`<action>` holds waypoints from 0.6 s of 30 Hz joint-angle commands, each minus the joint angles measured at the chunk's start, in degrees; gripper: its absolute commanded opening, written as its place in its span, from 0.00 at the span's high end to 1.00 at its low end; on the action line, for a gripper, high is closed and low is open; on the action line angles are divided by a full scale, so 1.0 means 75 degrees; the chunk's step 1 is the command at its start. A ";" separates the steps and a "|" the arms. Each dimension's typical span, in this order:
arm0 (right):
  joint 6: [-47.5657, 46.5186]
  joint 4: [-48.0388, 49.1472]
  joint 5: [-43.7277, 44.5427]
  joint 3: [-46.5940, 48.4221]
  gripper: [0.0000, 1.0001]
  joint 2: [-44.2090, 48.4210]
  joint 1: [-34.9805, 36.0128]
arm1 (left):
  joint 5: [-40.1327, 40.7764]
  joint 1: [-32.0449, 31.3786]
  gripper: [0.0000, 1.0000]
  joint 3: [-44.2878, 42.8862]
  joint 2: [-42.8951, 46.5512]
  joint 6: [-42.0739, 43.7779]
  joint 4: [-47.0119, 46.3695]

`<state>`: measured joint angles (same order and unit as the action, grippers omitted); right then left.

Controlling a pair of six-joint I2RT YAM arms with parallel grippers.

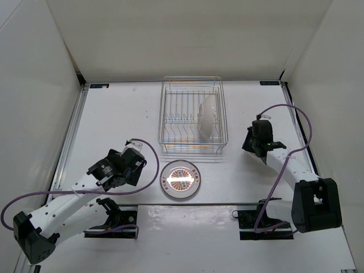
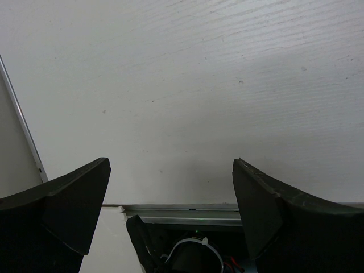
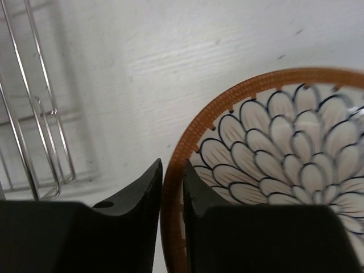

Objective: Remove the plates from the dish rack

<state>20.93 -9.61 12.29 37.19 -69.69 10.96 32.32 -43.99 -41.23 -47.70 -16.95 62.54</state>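
My right hand (image 3: 172, 170) is clamped on the brown rim of the petal plate (image 3: 284, 148), one finger on each side of the edge. The dark-outlined petals face my wrist camera. I cannot tell whether the plate's far side touches the bench (image 1: 114, 114). From above, this hand sits just to the right of the dish rack (image 1: 193, 116), low over the bench, and the plate itself is hidden under it. A few of the rack's wires show at the left of my right wrist view.

My left hand (image 2: 170, 170) has its fingers wide apart with nothing between them, only bare bench beneath. It hangs to the near left of the rack.

One white-backed plate (image 1: 207, 116) stands on edge among the tines on the right side of the rack. The striped plate (image 1: 180, 180) lies flat and face up on the bench, just in front of the rack, between my two arms.
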 commanded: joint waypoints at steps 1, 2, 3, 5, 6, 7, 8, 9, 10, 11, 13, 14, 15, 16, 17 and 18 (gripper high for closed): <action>0.1018 -0.0500 -0.1451 -0.0412 0.80 -0.0527 0.0074 | -0.0008 0.0052 0.01 -0.0151 0.0126 0.0033 -0.0030; 0.1041 -0.0489 -0.1463 -0.0412 0.80 -0.0621 0.0074 | -0.0008 0.0041 0.01 -0.0151 0.0149 0.0033 -0.0031; 0.1076 -0.0442 -0.1487 -0.0412 0.80 -0.0657 0.0050 | 0.0004 0.0041 0.01 -0.0139 0.0173 0.0033 -0.0019; 0.1158 -0.0407 -0.1557 -0.0470 0.80 -0.0785 0.0062 | 0.0004 0.0041 0.01 -0.0127 0.0185 0.0033 -0.0007; 0.1170 -0.0372 -0.1569 -0.0470 0.80 -0.0798 0.0085 | 0.0004 0.0041 0.01 -0.0139 0.0173 0.0022 -0.0019; 0.1171 -0.0372 -0.1581 -0.0505 0.80 -0.0844 0.0085 | 0.0004 0.0041 0.01 -0.0127 0.0208 0.0022 -0.0030; 0.1205 -0.0348 -0.1557 -0.0505 0.80 -0.0926 0.0074 | 0.0015 0.0041 0.01 -0.0127 0.0208 0.0010 -0.0007; 0.1229 -0.0360 -0.1569 -0.0517 0.80 -0.0961 0.0074 | 0.0004 0.0041 0.01 -0.0127 0.0208 0.0033 -0.0030; 0.1241 -0.0348 -0.1557 -0.0529 0.80 -0.0997 0.0074 | -0.0008 0.0041 0.01 -0.0127 0.0196 0.0010 -0.0019; 0.1229 -0.0371 -0.1557 -0.0541 0.80 -0.1009 0.0050 | 0.0004 0.0041 0.01 -0.0139 0.0220 0.0033 -0.0007; 0.1253 -0.0336 -0.1557 -0.0587 0.80 -0.1032 0.0074 | -0.0008 0.0041 0.01 -0.0127 0.0197 0.0033 -0.0007; 0.1264 -0.0348 -0.1569 -0.0588 0.80 -0.1032 0.0074 | -0.0020 0.0041 0.01 -0.0150 0.0208 0.0010 -0.0007; 0.1241 -0.0348 -0.1569 -0.0599 0.80 -0.0997 0.0062 | -0.0008 0.0052 0.01 -0.0139 0.0243 0.0022 -0.0007; 0.1241 -0.0348 -0.1557 -0.0599 0.80 -0.1032 0.0097 | -0.0020 0.0041 0.01 -0.0127 0.0243 0.0022 0.0004; 0.1229 -0.0383 -0.1557 -0.0564 0.80 -0.1032 0.0074 | -0.0020 0.0041 0.01 -0.0127 0.0243 0.0022 -0.0019; 0.1218 -0.0372 -0.1546 -0.0564 0.80 -0.0962 0.0050 | -0.0031 0.0052 0.01 -0.0139 0.0255 0.0010 -0.0007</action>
<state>29.63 -10.13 1.19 33.93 -76.38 11.29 32.32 -43.99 -41.23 -46.78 -16.95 62.54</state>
